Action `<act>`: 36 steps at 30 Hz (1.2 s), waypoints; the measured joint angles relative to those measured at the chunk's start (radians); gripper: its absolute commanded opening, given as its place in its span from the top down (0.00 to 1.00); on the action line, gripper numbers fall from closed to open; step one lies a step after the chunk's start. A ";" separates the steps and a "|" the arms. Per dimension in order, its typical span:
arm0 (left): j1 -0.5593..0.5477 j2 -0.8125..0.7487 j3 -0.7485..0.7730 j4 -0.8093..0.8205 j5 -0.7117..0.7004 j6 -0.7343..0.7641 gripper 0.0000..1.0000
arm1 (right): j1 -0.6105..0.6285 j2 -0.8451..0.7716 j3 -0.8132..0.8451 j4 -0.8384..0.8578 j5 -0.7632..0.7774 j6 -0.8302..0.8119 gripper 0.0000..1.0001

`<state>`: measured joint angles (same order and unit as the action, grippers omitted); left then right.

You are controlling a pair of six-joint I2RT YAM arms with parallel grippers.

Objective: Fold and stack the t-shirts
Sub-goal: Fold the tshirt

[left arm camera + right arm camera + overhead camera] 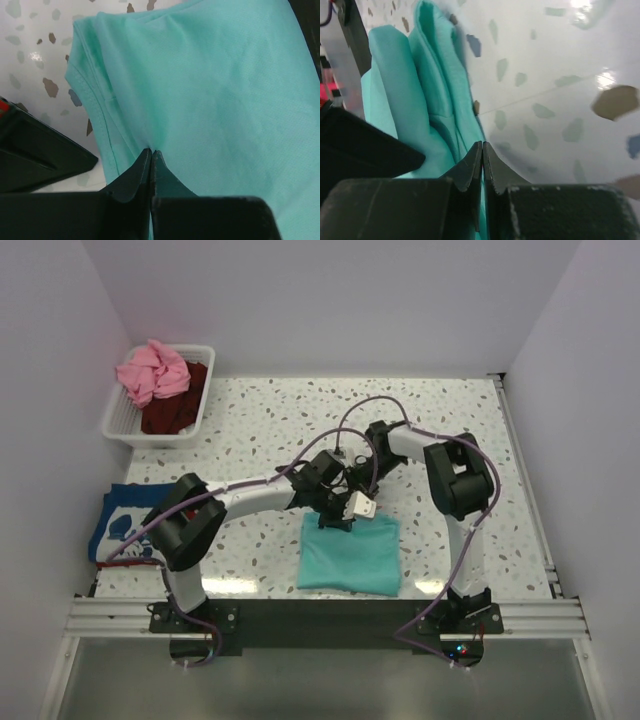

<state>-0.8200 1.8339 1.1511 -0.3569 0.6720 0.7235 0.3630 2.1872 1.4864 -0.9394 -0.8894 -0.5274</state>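
A teal-green t-shirt (348, 558) lies folded into a rectangle on the speckled table (280, 410), between the two arm bases. Both grippers meet at its far edge. My left gripper (333, 523) is shut, and in the left wrist view its tips (151, 150) pinch a pucker of the teal cloth (215, 100) beside a hemmed edge. My right gripper (358, 518) is also shut, and the right wrist view shows it (483, 145) clamped on the layered edge of the teal cloth (435, 100), with cloth between the jaws. A blue t-shirt with white print (125, 520) lies at the table's left edge.
A white slatted basket (115, 415) stands at the back left and holds a pink t-shirt (150, 370) and a dark maroon one (175, 410). White walls close in the table on the left, back and right. The two wrists are crowded close together over the shirt's far edge.
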 measured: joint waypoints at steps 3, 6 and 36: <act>-0.027 -0.046 -0.021 0.030 -0.045 0.008 1.00 | 0.029 0.004 0.000 -0.034 0.000 -0.048 0.96; -0.035 -0.071 -0.031 0.050 -0.083 0.014 1.00 | 0.036 0.027 0.001 -0.058 -0.003 -0.079 0.96; -0.033 -0.142 -0.119 0.289 -0.226 0.111 1.00 | 0.024 0.189 0.135 -0.294 -0.106 -0.192 0.95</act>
<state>-0.8532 1.6920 1.0325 -0.0677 0.4458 0.8345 0.3870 2.3760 1.6211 -1.2339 -0.9958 -0.7189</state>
